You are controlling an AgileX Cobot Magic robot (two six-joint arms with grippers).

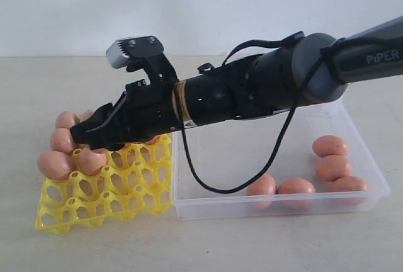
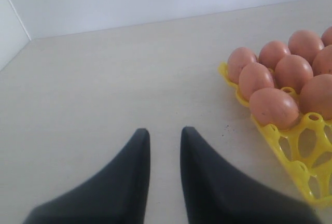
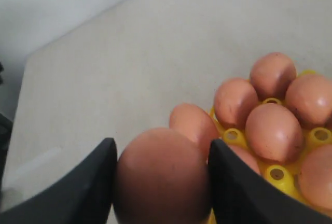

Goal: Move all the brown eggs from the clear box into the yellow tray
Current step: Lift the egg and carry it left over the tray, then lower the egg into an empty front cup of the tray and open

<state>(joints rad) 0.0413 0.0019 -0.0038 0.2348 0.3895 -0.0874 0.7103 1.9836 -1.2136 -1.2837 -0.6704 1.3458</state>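
Observation:
My right gripper [image 1: 82,132] reaches across to the far left corner of the yellow tray [image 1: 126,190]. It is shut on a brown egg [image 3: 162,175], held between both black fingers just above the tray's edge. Several brown eggs [image 1: 55,164] fill cups in the tray's left part, and the right wrist view shows them [image 3: 273,130] just beyond the held one. Several more eggs [image 1: 332,167] lie in the right end of the clear box [image 1: 371,177]. My left gripper [image 2: 165,133] hovers over bare table beside the tray [image 2: 306,151], open with nothing between its fingers. It does not show in the exterior view.
The clear box stands right against the tray's right side. The right arm's black cable [image 1: 214,187] loops down into the box's left half. A pale wall runs behind the beige table [image 1: 94,247].

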